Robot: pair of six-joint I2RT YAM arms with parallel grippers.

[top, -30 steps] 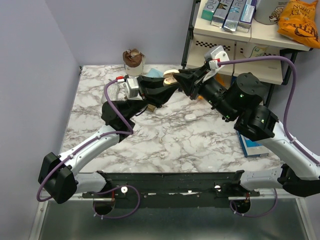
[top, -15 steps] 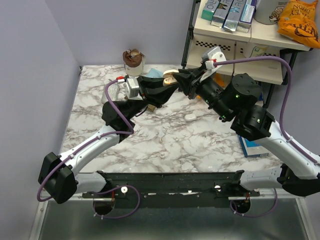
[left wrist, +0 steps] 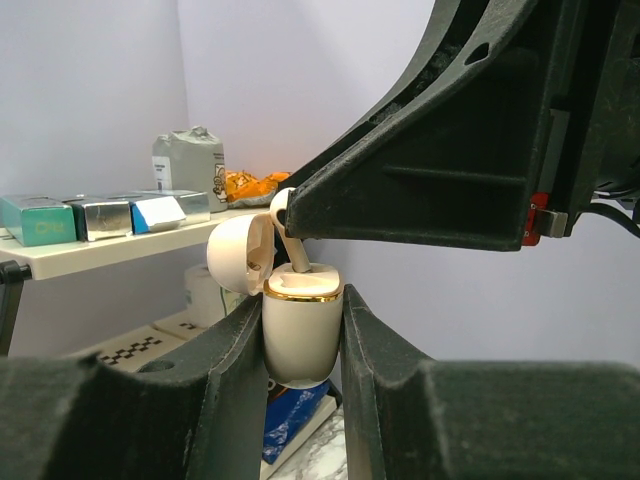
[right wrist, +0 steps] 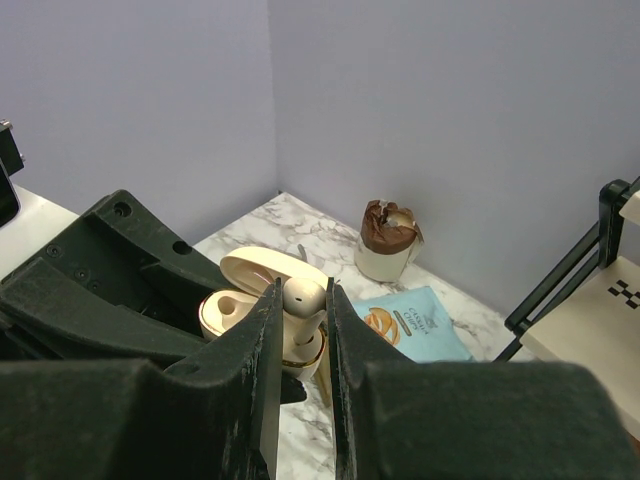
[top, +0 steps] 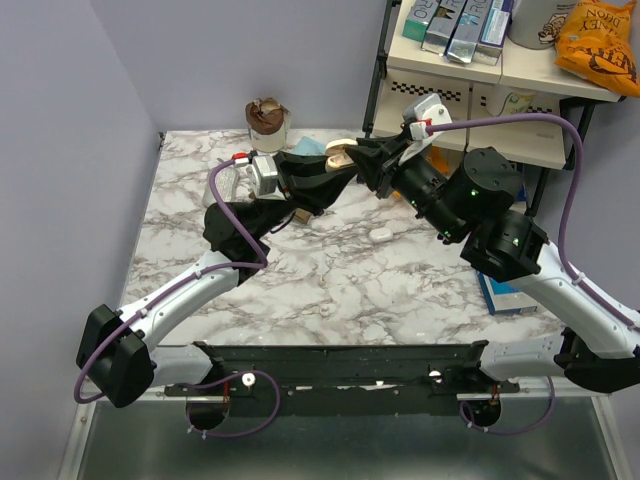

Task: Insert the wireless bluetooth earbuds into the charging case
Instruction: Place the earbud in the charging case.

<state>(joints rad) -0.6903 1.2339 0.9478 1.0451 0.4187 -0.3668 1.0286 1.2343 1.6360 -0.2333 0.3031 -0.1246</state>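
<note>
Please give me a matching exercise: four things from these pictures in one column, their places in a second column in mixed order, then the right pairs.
1 charging case
2 lifted earbud
3 blue packet
4 orange bag

A on the shelf
B between the right claw fingers
C flat on the marble table
D between the left claw fingers, lid open

Pairs: 1-D, 2-B, 3-C, 4-A

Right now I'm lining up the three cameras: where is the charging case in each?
Top external: charging case upper centre, left of the shelf unit.
Left wrist: case at centre, upright, lid open.
Right wrist: case low, left of centre, lid open.
Shared landmark: the shelf unit.
</note>
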